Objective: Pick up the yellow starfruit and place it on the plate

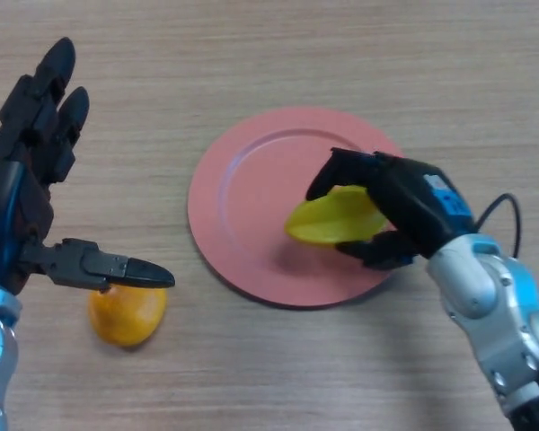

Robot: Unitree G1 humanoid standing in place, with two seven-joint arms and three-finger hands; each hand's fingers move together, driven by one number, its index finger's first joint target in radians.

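- Orange round fruit (128, 314) nearest the camera, on the wood-grain table (296, 54) at lower left, well apart from the plate's left rim.
- Left hand (22, 193) just above it, fingers straight and spread, holding nothing; its thumb crosses the orange fruit's top.
- Right hand (397, 208) comes in from lower right, fingers and thumb curled around the yellow starfruit (335, 217).
- Starfruit sits over the right half of the round pink plate (242, 193); long axis near horizontal, slightly tilted, free end pointing left toward plate centre. Can't tell if it touches the plate.
- Plate's left half is bare; open table beyond its far rim.
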